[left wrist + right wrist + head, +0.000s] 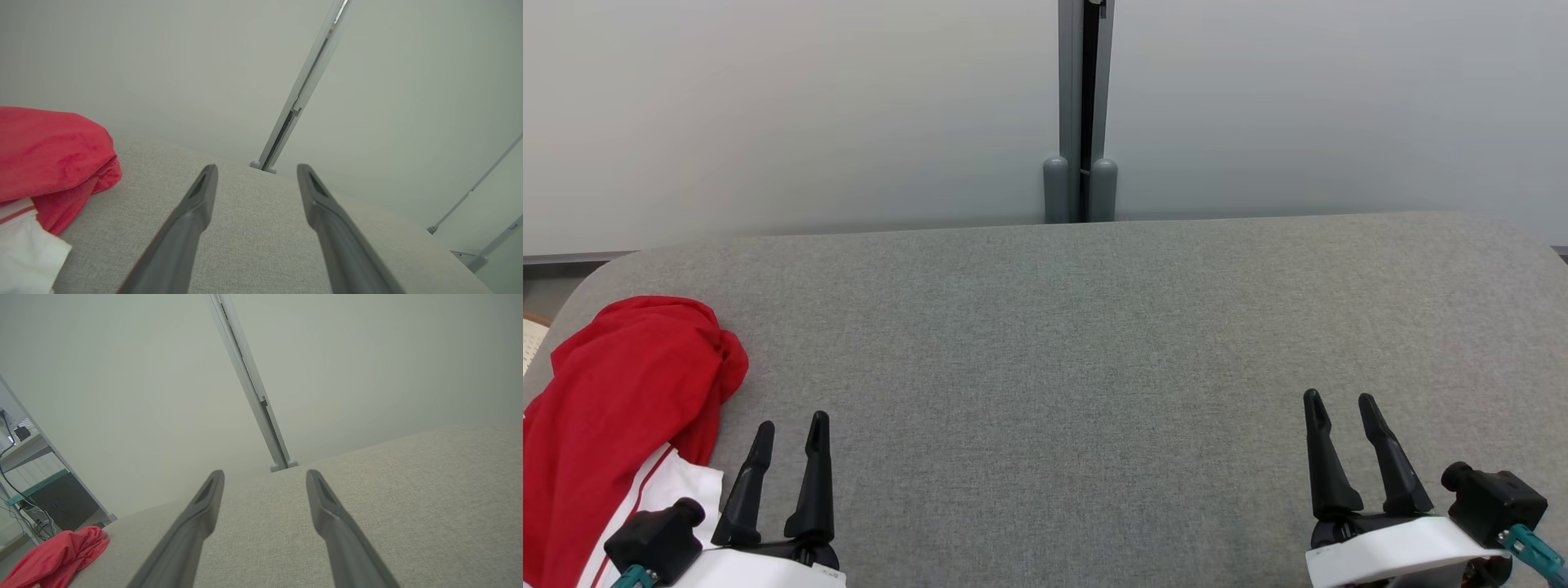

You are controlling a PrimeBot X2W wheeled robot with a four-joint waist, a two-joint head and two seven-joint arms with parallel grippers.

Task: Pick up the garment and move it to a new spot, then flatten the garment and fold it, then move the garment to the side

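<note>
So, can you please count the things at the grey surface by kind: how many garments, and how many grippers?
Red and white garment: 1
Grippers: 2 (left gripper, right gripper, both open)
Total: 3

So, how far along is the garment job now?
Nothing looks done: the crumpled red-and-white fabric garment lies at the left edge of the grey fabric surface. Nothing is in hand: the left gripper and right gripper stand open. Picking up, flattening, folding remain.
</note>
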